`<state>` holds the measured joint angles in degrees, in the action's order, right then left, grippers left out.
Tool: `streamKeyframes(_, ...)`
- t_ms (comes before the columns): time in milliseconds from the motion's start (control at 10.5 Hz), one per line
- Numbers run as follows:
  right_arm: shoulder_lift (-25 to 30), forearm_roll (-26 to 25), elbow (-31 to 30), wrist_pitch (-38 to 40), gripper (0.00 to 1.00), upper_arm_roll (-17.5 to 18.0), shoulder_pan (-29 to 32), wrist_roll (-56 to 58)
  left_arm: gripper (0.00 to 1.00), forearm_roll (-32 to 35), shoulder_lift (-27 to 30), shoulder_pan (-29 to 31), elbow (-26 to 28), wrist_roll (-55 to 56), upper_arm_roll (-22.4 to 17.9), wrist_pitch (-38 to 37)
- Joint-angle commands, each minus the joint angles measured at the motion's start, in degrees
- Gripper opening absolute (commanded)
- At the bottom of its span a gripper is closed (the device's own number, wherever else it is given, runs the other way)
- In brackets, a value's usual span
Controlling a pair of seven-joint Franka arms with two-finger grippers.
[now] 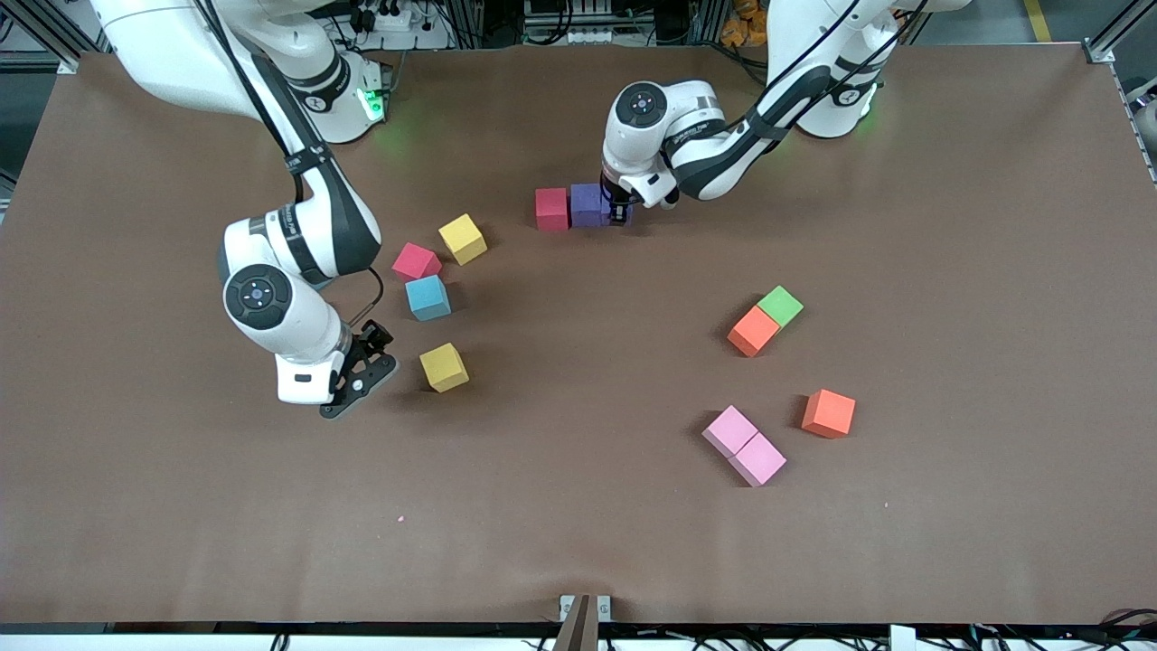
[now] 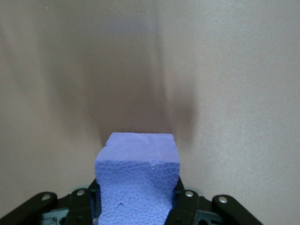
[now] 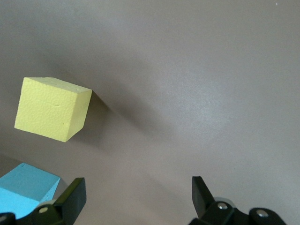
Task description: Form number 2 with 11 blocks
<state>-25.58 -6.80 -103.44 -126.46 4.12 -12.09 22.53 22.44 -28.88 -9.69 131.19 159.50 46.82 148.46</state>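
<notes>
While the left end effector grips a purple foam cube beside a red foam cube, the right end effector hangs wide over the brown bench.

left gripper clamped low at the table; right gripper spread wide, waiting.

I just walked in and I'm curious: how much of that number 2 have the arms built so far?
Barely begun. A red cube and a purple cube sit side by side as a start. The left gripper is shut on another purple cube right beside them. The right gripper hangs open near a yellow cube. The other cubes lie scattered.
</notes>
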Motion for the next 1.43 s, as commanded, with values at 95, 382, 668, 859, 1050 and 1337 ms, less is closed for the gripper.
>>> streamKeyframes(95, -1.1, 0.8, 1.5, 0.2, 1.0, 0.6, 0.0, -3.1, 0.2, 4.2, -0.4, -1.4, -0.8, 13.0, -0.2, 0.3)
streamKeyframes(382, -1.2, 0.8, 1.6, 0.2, 1.0, 0.6, 0.0, -3.4, 0.2, 4.2, -1.6, -1.4, -2.1, 14.0, -0.2, 0.2)
streamKeyframes(668, -1.2, 0.8, 1.7, 0.1, 1.0, 0.6, -0.1, -3.4, 0.22, 4.3, -1.5, -1.5, -2.1, 14.0, -0.2, 0.2)
streamKeyframes(859, -1.2, 0.8, 1.7, 0.1, 1.0, 0.6, -0.1, -3.4, 0.79, 4.4, -1.2, -1.5, -2.1, 13.6, -0.2, -0.3)
streamKeyframes(1050, -1.5, 0.8, 1.8, 0.1, 1.0, 0.7, -0.1, -3.4, 1.0, 6.4, -0.3, -1.4, -2.9, 13.4, -0.1, -4.3)
streamKeyframes(1337, -1.7, 0.8, 2.0, 0.1, 1.0, 0.7, -0.6, -4.9, 1.0, 6.4, 1.0, -1.1, -4.4, 12.9, 0.5, -8.3)
